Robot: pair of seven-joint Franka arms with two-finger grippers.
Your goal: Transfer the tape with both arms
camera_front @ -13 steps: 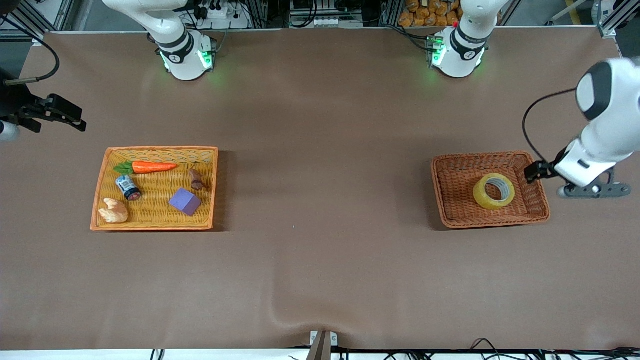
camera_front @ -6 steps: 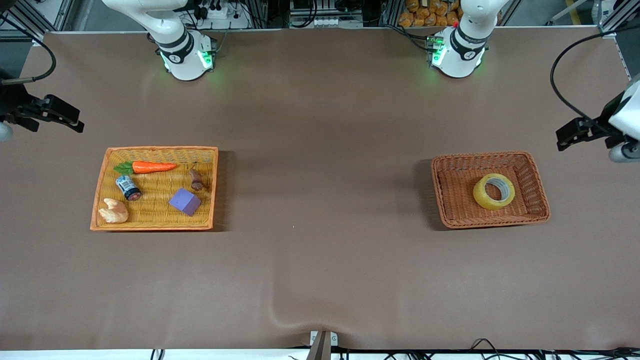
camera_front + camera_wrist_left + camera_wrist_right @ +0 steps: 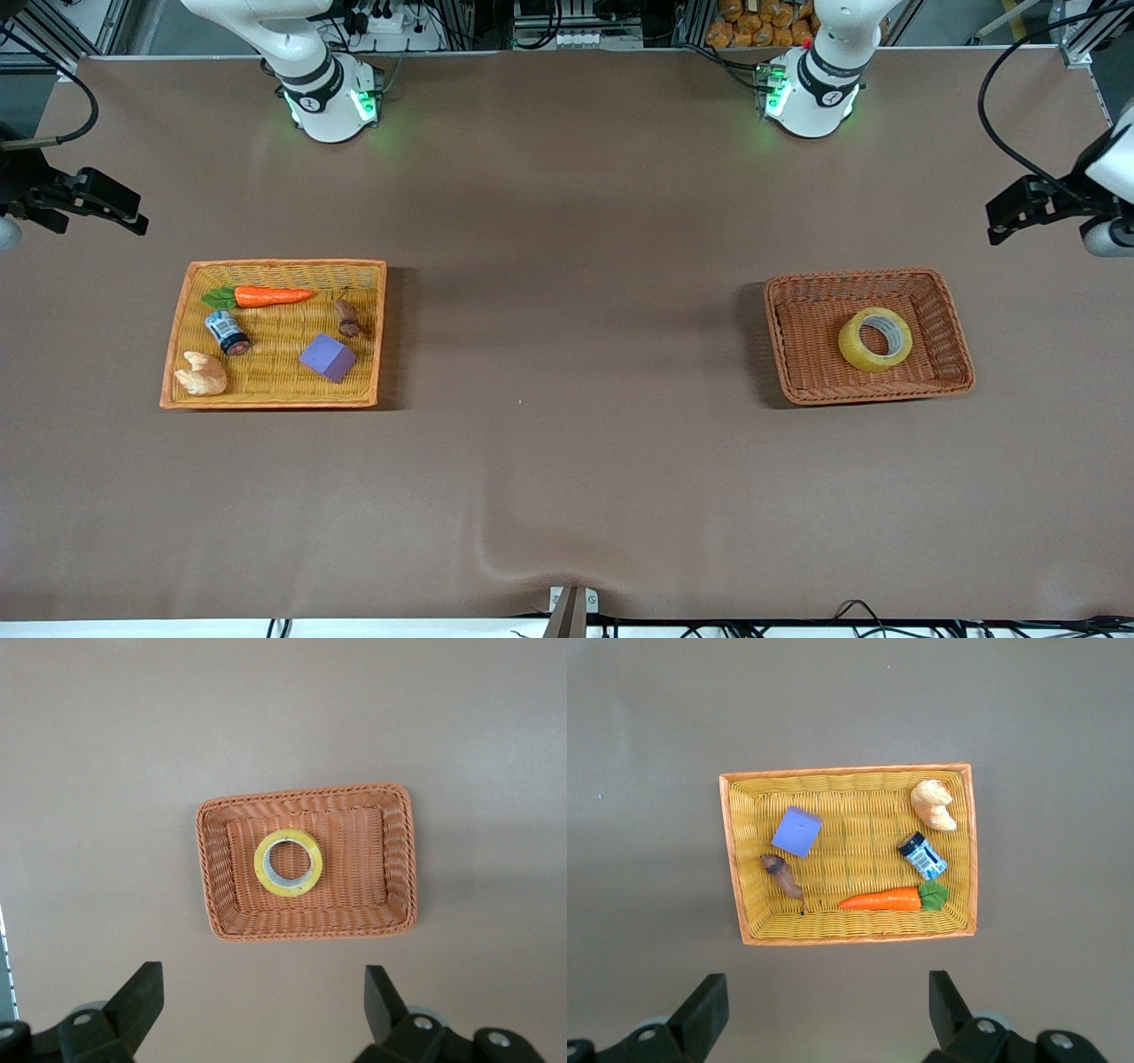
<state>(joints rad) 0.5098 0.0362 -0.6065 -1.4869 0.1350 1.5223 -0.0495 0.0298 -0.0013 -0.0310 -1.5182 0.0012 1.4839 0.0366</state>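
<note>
One yellowish ring of tape (image 3: 875,340) lies alone in the brown wicker basket (image 3: 788,341) near the left arm's end; both grippers, left (image 3: 1010,210) and right (image 3: 111,206), hang spread over opposite table edges.

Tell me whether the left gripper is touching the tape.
Apart. The left wrist view shows the left gripper open, high over bare table, with the tape lying alone in its brown basket.

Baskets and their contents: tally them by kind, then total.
Baskets: 2, brown basket and yellow tray
Tape: 1
Carrot: 1
Jar: 1
Purple block: 1
Croissant-like piece: 1
Small brown piece: 1
Total: 8
</note>
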